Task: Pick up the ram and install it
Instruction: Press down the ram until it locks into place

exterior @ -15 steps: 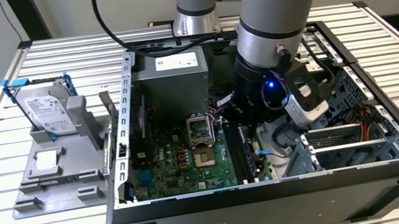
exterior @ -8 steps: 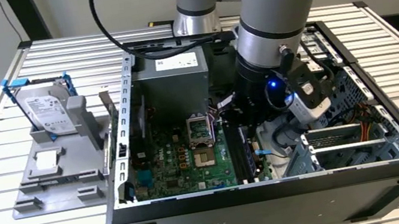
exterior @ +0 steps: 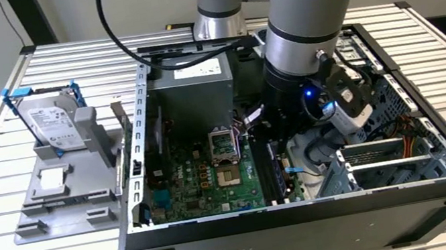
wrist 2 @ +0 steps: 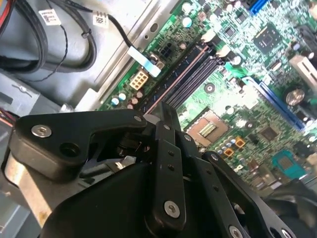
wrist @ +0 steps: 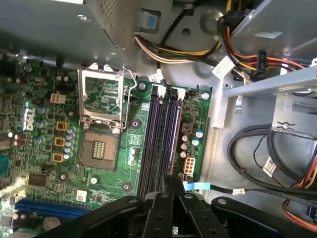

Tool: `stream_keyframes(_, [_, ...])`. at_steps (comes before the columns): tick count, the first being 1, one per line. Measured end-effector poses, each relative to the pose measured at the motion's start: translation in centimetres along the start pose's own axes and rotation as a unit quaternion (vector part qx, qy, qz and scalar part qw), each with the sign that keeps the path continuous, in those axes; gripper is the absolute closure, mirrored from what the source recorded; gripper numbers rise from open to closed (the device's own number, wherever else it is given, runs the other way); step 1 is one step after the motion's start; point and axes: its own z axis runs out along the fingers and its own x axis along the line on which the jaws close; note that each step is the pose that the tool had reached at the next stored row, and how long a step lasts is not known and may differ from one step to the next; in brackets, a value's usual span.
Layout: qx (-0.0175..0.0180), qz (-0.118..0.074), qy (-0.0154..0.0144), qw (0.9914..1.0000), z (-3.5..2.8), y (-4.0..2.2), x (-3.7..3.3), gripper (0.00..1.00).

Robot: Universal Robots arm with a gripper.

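My gripper [wrist: 171,182] is down inside the open computer case [exterior: 310,211], with its black fingers [wrist 2: 166,148] drawn close together. Between the tips I see no ram. The tips hang just above the near end of the dark memory slots [wrist: 161,139] on the green motherboard [wrist: 44,124]. In the second wrist view the slots [wrist 2: 190,74] run away from the tips. In the exterior view the arm's wrist [exterior: 310,103] covers the gripper over the slots [exterior: 274,171].
The open processor socket [wrist: 99,148] lies beside the slots. Cable bundles [wrist: 257,148] and a drive cage [exterior: 392,161] crowd the other side. Outside the case, a grey fixture [exterior: 62,192] holds a silver hard drive [exterior: 55,122] and a thin upright board [exterior: 122,125] by the case wall.
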Motion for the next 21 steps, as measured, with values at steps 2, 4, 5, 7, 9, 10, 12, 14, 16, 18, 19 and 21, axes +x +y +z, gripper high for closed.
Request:
stream_keyframes(2, [0.0, -0.017, 0.0, 0.99986, 0.0, 0.0, 0.0, 1.0])
stream_keyframes(4, [0.0, -0.031, 0.0, 0.99951, 0.0, 0.0, 0.0, 1.0])
stream_keyframes(5, [0.0001, -0.037, 0.0, 0.99932, 0.0, 0.0, 0.0, 1.0])
stream_keyframes(7, [0.0, -0.048, 0.0, 0.99884, 0.0, 0.0, 0.0, 1.0])
stream_keyframes(9, [0.0001, -0.059, 0.0, 0.99828, 0.0, 0.0, 0.0, 1.0])
stream_keyframes(10, [0.0001, -0.063, 0.0, 0.998, 0.0, 0.0, 0.0, 1.0])
stream_keyframes(12, [0.0001, -0.072, 0.0, 0.99741, 0.0, 0.0, 0.0, 1.0])
stream_keyframes(14, [0.0001, -0.079, 0.0, 0.99685, 0.0, 0.0, 0.0, 1.0])
stream_keyframes(16, [0.0001, -0.086, 0.0, 0.99629, 0.0, 0.0, 0.0, 1.0])
stream_keyframes(18, [0.0001, -0.093, 0.0, 0.9957, -0.02, 0.01, 0.0, 1.0])
stream_keyframes(19, [0.0001, -0.096, 0.0, 0.99538, -0.02, 0.01, 0.0, 1.0])
stream_keyframes(21, [0.0001, -0.104, 0.0, 0.99456, -0.02, 0.0, 0.0, 1.0])
